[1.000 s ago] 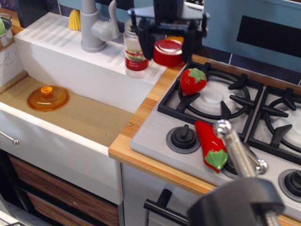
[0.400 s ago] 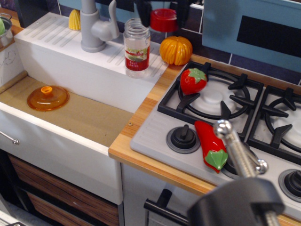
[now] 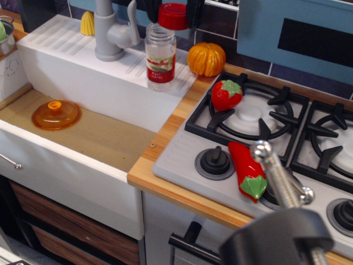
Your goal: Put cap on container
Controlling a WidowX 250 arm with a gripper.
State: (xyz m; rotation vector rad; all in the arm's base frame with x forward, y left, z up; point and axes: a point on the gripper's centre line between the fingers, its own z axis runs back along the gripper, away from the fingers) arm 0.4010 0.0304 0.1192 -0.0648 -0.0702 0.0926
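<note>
**Cap up and over the jar, not seated yet**

Since the frame a second back, the cap (image 3: 173, 16) has gone from low beside the jar, in front of the pumpkin (image 3: 206, 59), up and left; it now hangs just above and slightly right of the jar mouth. The pumpkin is uncovered again.

Relative to the jar (image 3: 161, 56), largest first:
- Sink ledge (image 3: 66, 61): jar stands on it, upright, long axis vertical, open mouth up.
- Faucet (image 3: 110, 30): just left of the jar, apart.
- Pumpkin: right, near, not touching.
- Gripper (image 3: 172, 10): mostly cut off by the top edge; dark fingers flank the cap, so it reads as clamped on the cap's sides.
- Cap: flat top up, axis vertical, roughly parallel to the jar's.

Handling, my read: cap is light, stiff plastic, smooth-walled, so grip the rim sides and keep it level. Jar looks light, empty and tippy; an off-centre push could knock it over. Shift slightly left before lowering.
</note>
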